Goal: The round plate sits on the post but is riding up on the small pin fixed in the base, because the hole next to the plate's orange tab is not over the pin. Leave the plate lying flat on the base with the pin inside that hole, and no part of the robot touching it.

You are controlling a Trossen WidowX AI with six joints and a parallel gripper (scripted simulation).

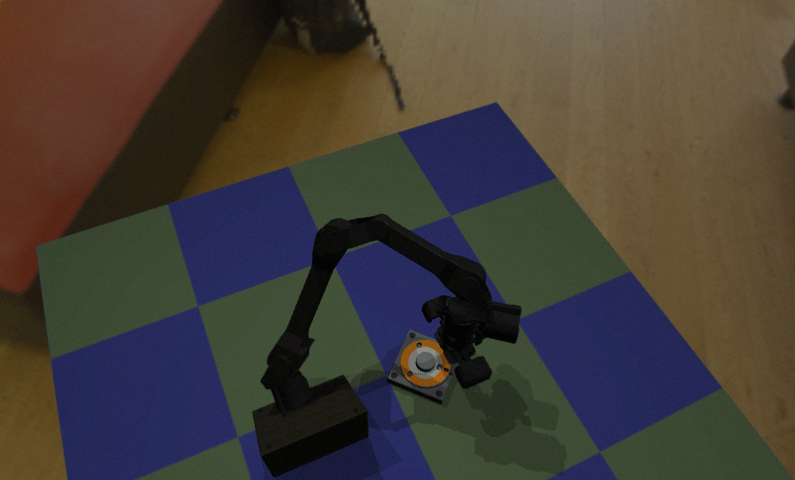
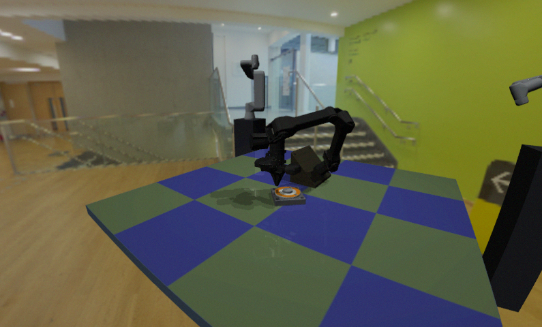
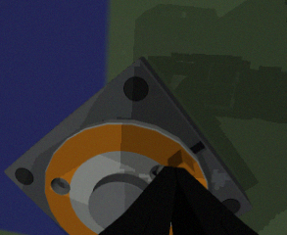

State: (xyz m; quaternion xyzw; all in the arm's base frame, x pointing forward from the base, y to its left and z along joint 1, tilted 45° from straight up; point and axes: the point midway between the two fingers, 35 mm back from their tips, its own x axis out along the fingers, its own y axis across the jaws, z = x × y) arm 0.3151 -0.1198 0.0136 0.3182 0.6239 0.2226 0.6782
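Observation:
The orange and white round plate sits around the grey post on the square grey base. In the wrist view the orange tab lies near the black mark on the base. A hole beside the tab is partly covered by the fingertips; a small shape shows inside, but I cannot tell if it is the pin. The plate looks nearly level; a slight tilt is too small to tell. My gripper is shut and empty, its tips just above the plate's tab side.
The base stands on a blue and green checkered table. The arm's dark mounting block stands near it. My arm arches over the table, and its shadow falls beside the base.

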